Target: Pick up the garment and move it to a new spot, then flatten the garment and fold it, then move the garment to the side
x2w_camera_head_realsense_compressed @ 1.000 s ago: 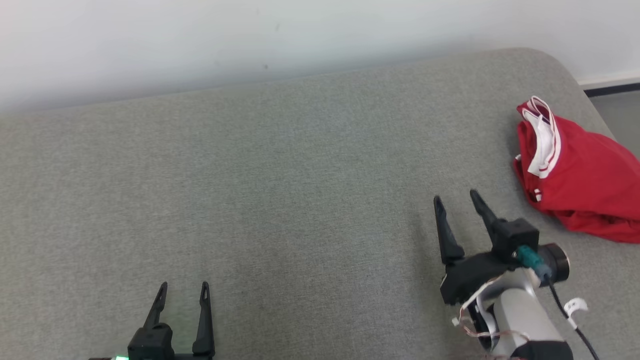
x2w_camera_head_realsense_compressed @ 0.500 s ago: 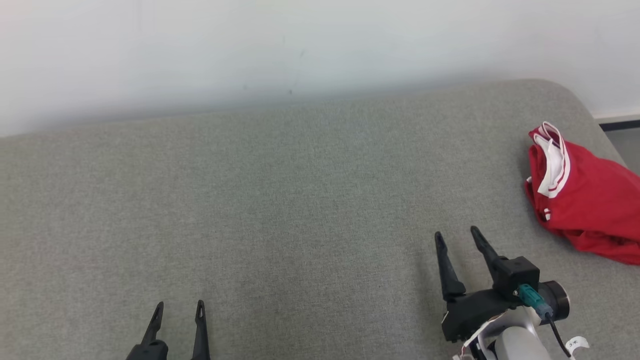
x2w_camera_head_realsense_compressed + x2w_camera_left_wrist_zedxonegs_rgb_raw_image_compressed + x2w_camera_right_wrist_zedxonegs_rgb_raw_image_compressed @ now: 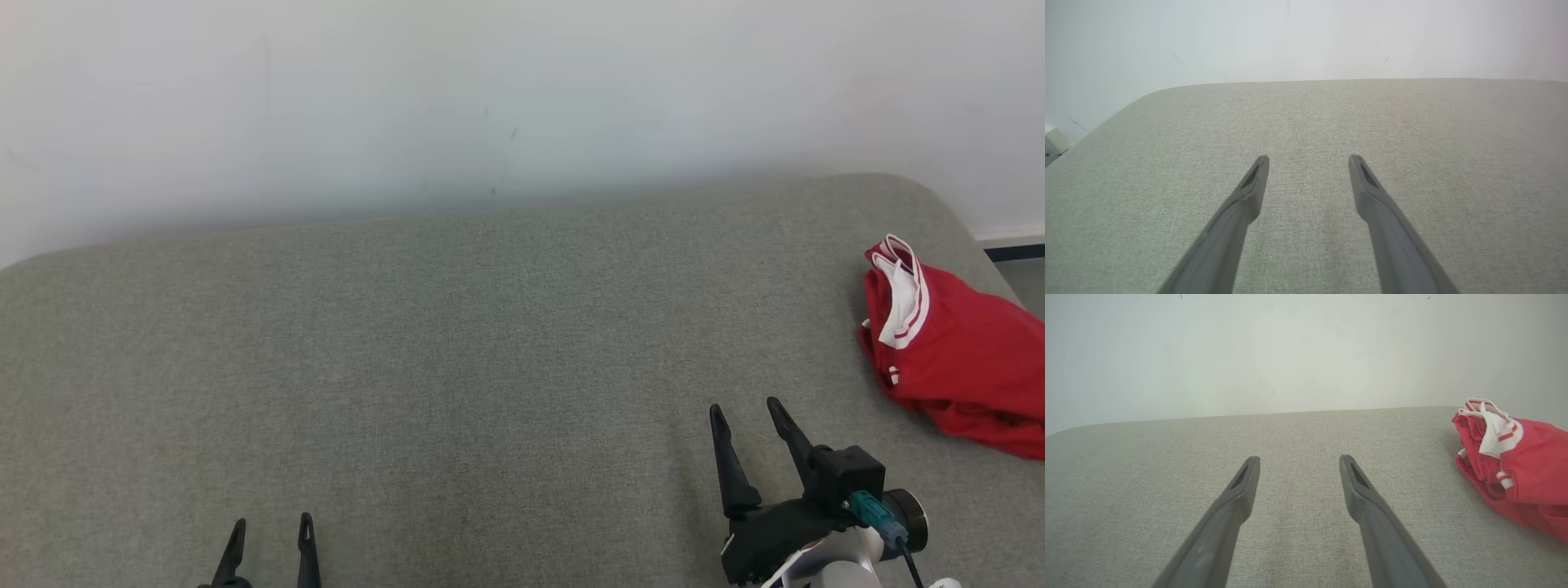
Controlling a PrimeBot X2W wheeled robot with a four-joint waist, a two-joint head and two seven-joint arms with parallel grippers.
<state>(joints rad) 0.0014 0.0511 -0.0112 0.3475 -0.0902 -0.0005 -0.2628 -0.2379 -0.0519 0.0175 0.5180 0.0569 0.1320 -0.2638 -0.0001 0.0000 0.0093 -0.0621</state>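
Note:
The garment (image 3: pixel 963 367) is a red piece with white striped trim, lying crumpled at the far right of the grey cushioned surface (image 3: pixel 457 351); the frame edge cuts off part of it. The right wrist view has the garment (image 3: pixel 1523 469) at its right side. My right gripper (image 3: pixel 743 406) hovers open over the cushion, left of and nearer than the garment, nothing between its fingers. Low at the left, my left gripper (image 3: pixel 272 524) is open too, with only its fingertips in the head view. In each wrist view the fingers (image 3: pixel 1249 192) (image 3: pixel 1241 490) are spread over bare fabric.
A white wall (image 3: pixel 490 98) runs along the cushion's back edge. The cushion's right corner is rounded, with floor and a dark baseboard strip (image 3: pixel 1016 251) beyond it. A pale object (image 3: pixel 1053 143) sits off the cushion's left edge in the left wrist view.
The head camera has tilted upward, so the cushion, garment and both grippers sit lower in the picture. Both grippers stay open. The garment lies as before.

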